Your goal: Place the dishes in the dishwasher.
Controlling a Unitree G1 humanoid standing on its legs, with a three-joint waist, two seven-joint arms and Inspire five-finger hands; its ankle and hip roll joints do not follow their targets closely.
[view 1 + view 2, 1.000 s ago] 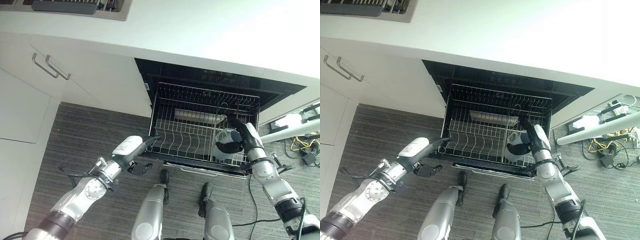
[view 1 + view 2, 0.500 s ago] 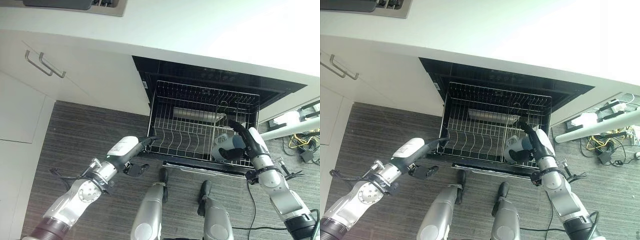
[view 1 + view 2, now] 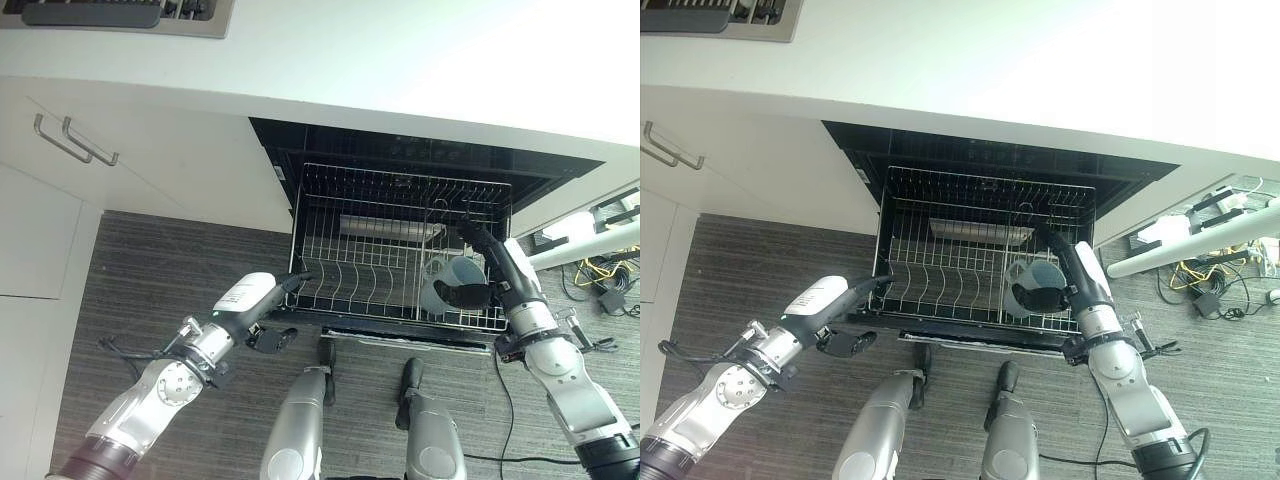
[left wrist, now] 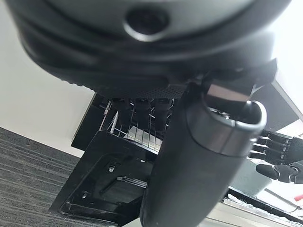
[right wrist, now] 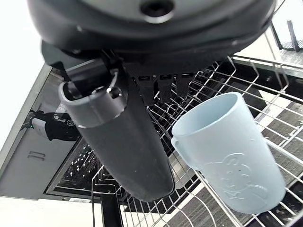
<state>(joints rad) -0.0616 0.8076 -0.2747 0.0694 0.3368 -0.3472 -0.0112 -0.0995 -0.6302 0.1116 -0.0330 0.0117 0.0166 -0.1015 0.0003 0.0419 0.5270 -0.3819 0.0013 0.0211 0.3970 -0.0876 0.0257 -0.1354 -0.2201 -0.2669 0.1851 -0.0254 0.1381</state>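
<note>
I see the pale blue plastic cup (image 5: 232,151) lying tilted in the pulled-out wire dishwasher rack (image 3: 385,275), at its right front corner. My right hand (image 3: 490,270) hovers beside the cup, fingers extended, holding nothing. My left hand (image 3: 285,290) rests straight-fingered against the rack's left front corner.
</note>
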